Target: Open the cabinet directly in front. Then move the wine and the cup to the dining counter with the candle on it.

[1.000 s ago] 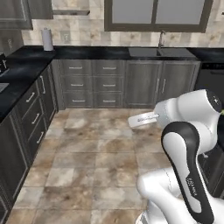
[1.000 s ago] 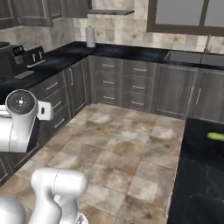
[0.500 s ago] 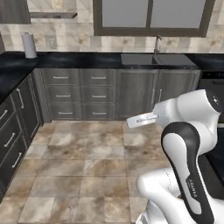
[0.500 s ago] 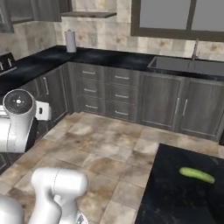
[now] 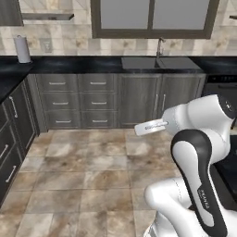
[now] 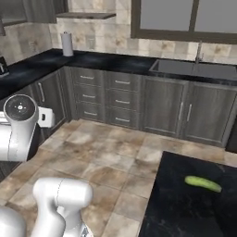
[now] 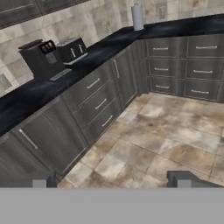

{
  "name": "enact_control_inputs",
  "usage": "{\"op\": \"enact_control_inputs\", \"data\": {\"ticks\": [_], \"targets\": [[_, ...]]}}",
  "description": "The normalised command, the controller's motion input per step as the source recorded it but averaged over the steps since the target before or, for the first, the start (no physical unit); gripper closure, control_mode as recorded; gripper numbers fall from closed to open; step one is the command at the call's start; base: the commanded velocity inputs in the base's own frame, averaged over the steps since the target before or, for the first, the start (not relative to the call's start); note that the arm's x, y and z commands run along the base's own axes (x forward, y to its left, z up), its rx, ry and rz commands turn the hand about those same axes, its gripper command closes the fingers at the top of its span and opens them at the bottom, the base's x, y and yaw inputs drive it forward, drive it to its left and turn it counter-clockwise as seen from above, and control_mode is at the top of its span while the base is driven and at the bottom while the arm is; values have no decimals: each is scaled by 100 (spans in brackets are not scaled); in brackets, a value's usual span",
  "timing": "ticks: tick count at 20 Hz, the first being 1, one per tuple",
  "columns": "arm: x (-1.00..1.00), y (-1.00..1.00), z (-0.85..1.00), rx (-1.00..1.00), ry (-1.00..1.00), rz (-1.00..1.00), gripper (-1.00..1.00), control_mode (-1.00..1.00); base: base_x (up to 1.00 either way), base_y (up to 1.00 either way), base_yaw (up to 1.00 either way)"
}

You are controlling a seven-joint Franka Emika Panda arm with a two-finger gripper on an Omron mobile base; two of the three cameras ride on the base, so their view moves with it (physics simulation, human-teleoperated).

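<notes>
Over the tiled floor the white arm's two-finger gripper (image 7: 111, 183) hangs spread wide, holding nothing. No wine bottle or green cup anywhere near the fingers. Nearest landmark: a black marble-look counter (image 6: 185, 208) on the near right, carrying only a green cucumber (image 6: 202, 183).

Flat, even rendered light — soft, slightly blurry throughout, no hard shadows.

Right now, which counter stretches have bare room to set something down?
Bare: the black counter between the paper towel roll and the sink, and the near black top around the cucumber. Crowded: the side counter, where the coffee machine and toaster stand together.
</notes>
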Motion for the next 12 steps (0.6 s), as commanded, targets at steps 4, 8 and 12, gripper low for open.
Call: {"op": "enact_control_inputs", "data": {"ticks": [4,8,12], "targets": [[0,0,0,0,0,0,-100,100,96,24,7],[0,0,0,0,0,0,-100,100,100,100,-21],[0,0,0,0,0,0,-100,100,100,56,-29]]}}
